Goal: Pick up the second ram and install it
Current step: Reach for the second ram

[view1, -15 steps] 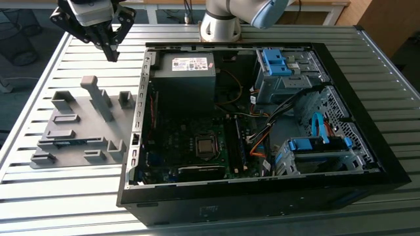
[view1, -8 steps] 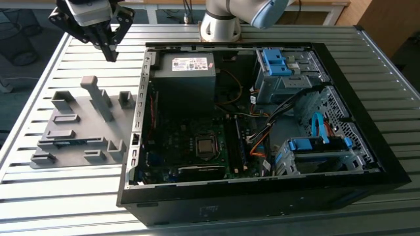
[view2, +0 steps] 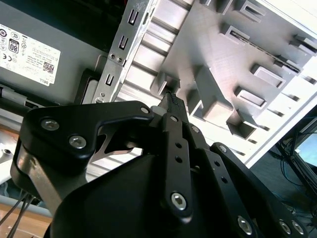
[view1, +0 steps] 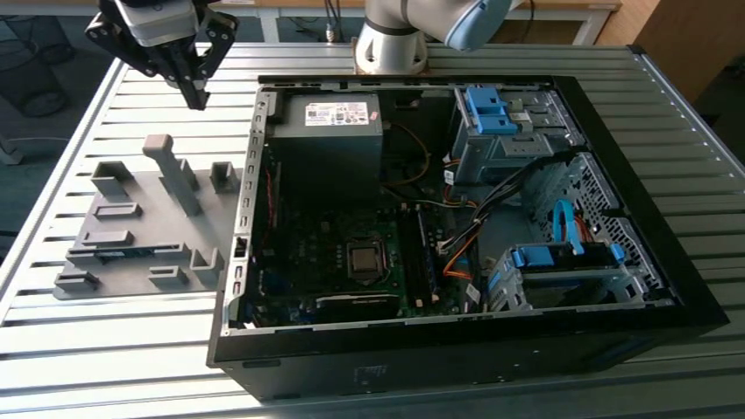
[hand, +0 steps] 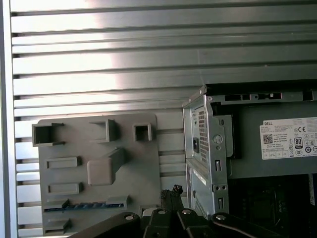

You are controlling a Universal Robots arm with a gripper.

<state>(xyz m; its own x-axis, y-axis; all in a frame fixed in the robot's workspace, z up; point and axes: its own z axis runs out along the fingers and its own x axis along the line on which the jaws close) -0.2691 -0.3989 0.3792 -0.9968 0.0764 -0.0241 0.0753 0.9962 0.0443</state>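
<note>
Blue-green second ram (view1: 120, 254) sits in the grey holder tray (view1: 146, 231), near its edge farthest from the end effector (view1: 198, 98), which hangs clenched, empty, over the tabletop (view1: 70, 349); probably light, stiff, fragile, so grab its long edges.

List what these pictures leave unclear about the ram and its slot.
First wrist view: the ram shows just a blue edge; the holder hides its chips and label.
Exterior view: the board is too dark and small to tell whether a ram slot is filled.
First wrist view: the holder's end past the ram is cut by the picture edge and covered by the end effector.
</note>
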